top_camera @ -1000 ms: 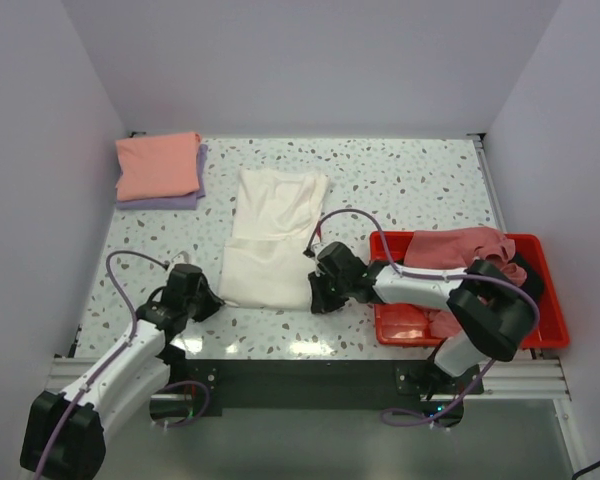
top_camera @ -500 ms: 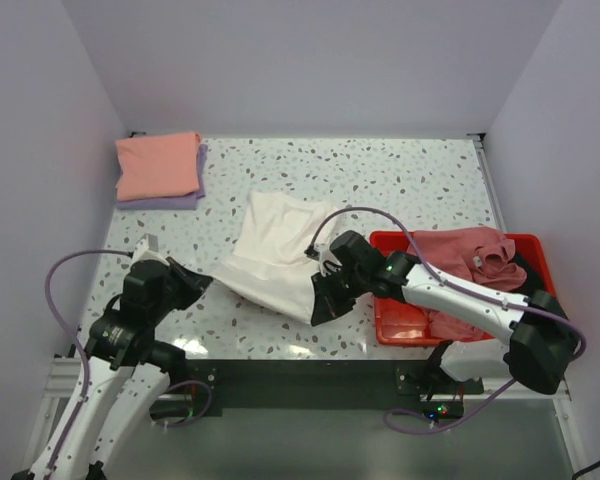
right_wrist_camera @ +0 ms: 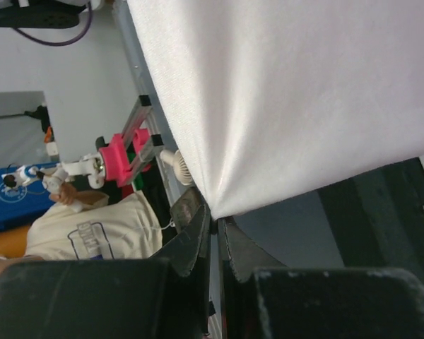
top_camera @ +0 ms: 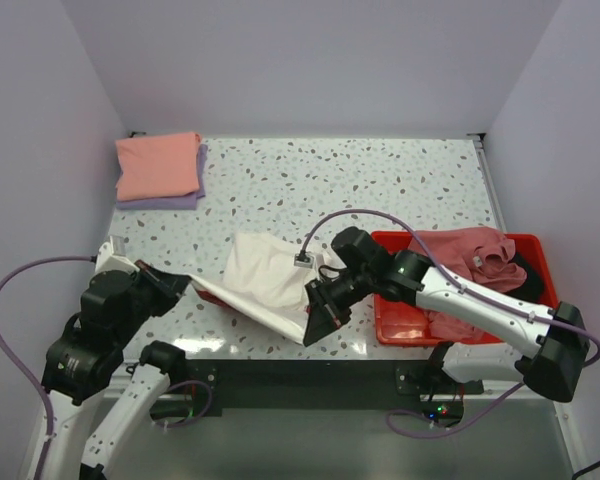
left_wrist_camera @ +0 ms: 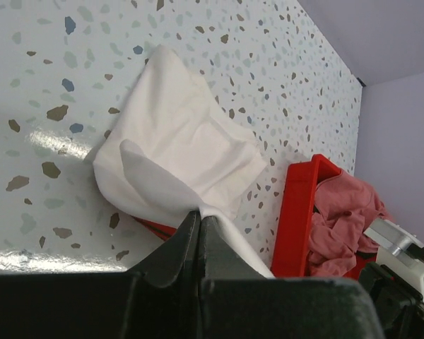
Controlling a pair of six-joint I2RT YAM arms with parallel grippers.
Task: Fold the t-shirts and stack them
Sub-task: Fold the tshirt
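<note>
The left tool [left_wrist_camera: 200, 215] and right tool [right_wrist_camera: 213, 214] each pinch a near corner of the cream-white t-shirt [top_camera: 270, 280], holding its hem up off the desk [top_camera: 400, 180], likely to fold it over the half beyond; the red tray [top_camera: 545, 270], holding a dusty rose tee [top_camera: 460, 250], crowds the right tool's outer side. Far beyond the left tool, a salmon-pink tee [top_camera: 158, 165] lies folded on a lavender tee [top_camera: 160, 201].

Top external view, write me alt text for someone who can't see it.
The left claw and right claw each pinch a near corner of a large cream-white cotton t-shirt, holding it partly raised off the speckled table. A red plastic tray of rumpled dusty-rose cloth sits at right; a folded salmon-pink t-shirt on a lavender one lies far left.
</note>
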